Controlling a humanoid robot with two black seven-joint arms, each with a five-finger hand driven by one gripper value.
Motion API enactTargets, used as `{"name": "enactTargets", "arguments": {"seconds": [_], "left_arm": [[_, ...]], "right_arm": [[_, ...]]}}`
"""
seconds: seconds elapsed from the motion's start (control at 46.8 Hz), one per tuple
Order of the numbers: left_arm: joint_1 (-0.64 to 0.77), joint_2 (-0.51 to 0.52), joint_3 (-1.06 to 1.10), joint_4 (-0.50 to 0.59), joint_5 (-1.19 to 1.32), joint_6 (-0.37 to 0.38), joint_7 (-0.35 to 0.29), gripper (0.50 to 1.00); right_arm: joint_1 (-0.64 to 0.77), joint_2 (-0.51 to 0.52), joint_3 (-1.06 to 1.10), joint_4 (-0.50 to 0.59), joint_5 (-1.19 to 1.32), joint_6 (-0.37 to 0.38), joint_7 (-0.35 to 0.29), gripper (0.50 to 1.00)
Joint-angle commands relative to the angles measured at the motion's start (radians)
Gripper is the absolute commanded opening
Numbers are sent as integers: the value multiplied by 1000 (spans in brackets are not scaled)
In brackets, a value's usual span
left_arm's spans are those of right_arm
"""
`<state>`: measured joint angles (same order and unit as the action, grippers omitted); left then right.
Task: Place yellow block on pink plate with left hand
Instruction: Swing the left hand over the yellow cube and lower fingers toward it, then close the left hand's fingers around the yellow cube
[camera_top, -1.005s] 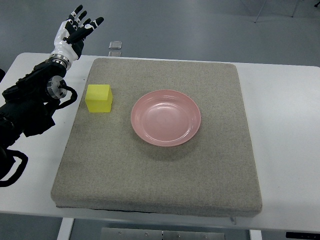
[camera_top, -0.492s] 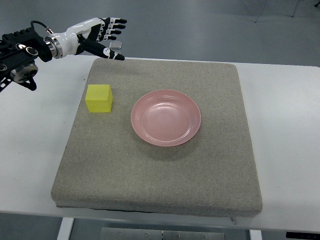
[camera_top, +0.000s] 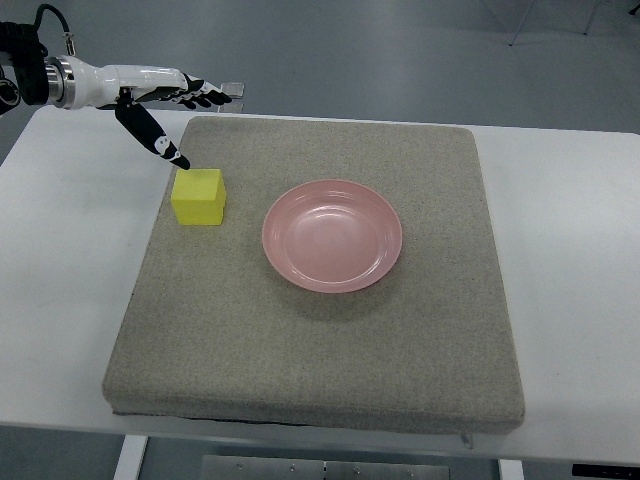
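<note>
A yellow block (camera_top: 198, 197) sits on the left part of a grey mat (camera_top: 320, 330). A pink plate (camera_top: 332, 235) lies empty at the mat's middle, to the right of the block. My left hand (camera_top: 180, 115) reaches in from the upper left, open, with its fingers spread. Its thumb points down toward the block's far left corner and its other fingers extend right above the mat's far edge. It holds nothing. The right hand is out of view.
The mat lies on a white table (camera_top: 570, 240). A small clear object (camera_top: 231, 91) sits at the table's far edge behind the hand. Grey floor lies beyond the table.
The left arm has stretched out from the left edge; the hand has dropped from raised upright to level, moving toward the block. Block and plate have not moved.
</note>
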<state>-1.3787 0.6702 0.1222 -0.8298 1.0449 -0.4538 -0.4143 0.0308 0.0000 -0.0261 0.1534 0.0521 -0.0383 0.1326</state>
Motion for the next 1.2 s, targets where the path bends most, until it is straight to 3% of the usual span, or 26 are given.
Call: {"name": "enactTargets", "arguments": {"seconds": [0.0, 0.385, 0.877, 1.176], "left_arm": [[9, 5, -3, -6, 95, 4, -5, 919], [20, -58, 1, -6, 181, 33, -5, 924], [52, -60, 1, -5, 262, 35, -5, 924], [60, -61, -9, -5, 257, 43, -5, 951]], "right_arm": [[0, 0, 0, 0, 0, 0, -1, 924], [0, 0, 0, 0, 0, 0, -1, 924], [0, 0, 0, 0, 0, 0, -1, 924], [0, 0, 0, 0, 0, 0, -1, 924]]}}
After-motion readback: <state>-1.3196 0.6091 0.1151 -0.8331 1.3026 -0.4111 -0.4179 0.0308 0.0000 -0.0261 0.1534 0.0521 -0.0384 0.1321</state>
